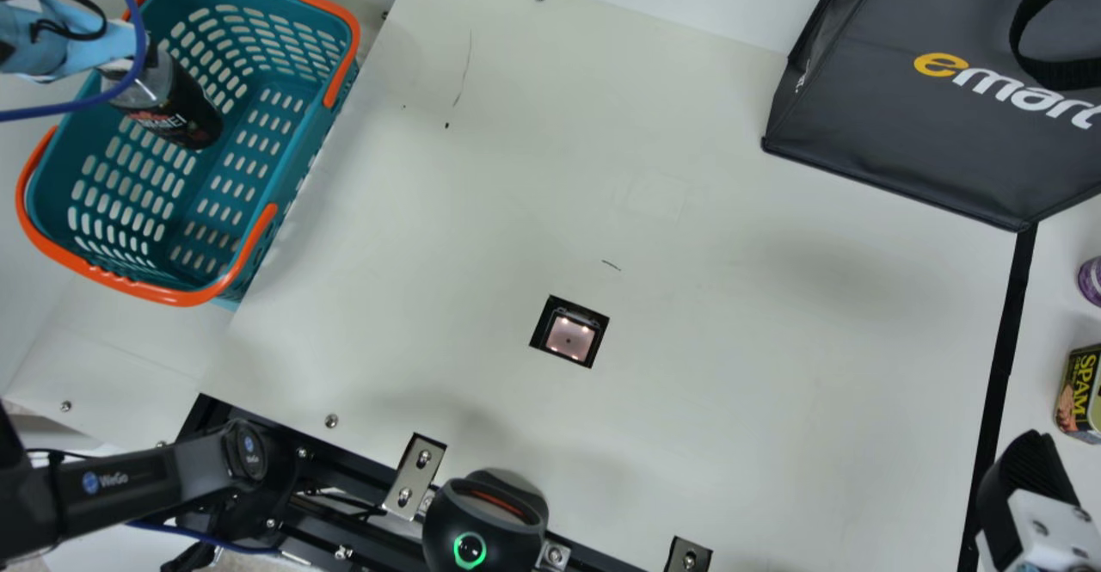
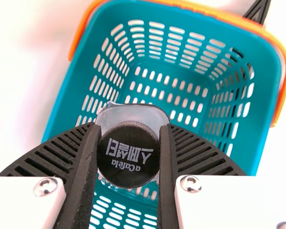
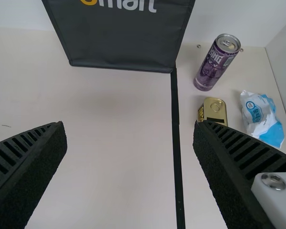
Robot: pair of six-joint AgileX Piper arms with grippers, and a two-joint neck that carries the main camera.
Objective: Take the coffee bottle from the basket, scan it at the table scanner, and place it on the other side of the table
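At the upper left of the main view, the left hand grips the bottle at its capped end, inside the basket's outline. The bag sits upper right; lower right, the right hand gapes wide, holding nothing.

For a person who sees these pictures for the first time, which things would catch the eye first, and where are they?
Probably the teal and orange basket at the main view's upper left, with the dark coffee bottle gripped by the left gripper, in or just above it. Next, the big black bag at the upper right, and the lit square scanner near the table's middle.
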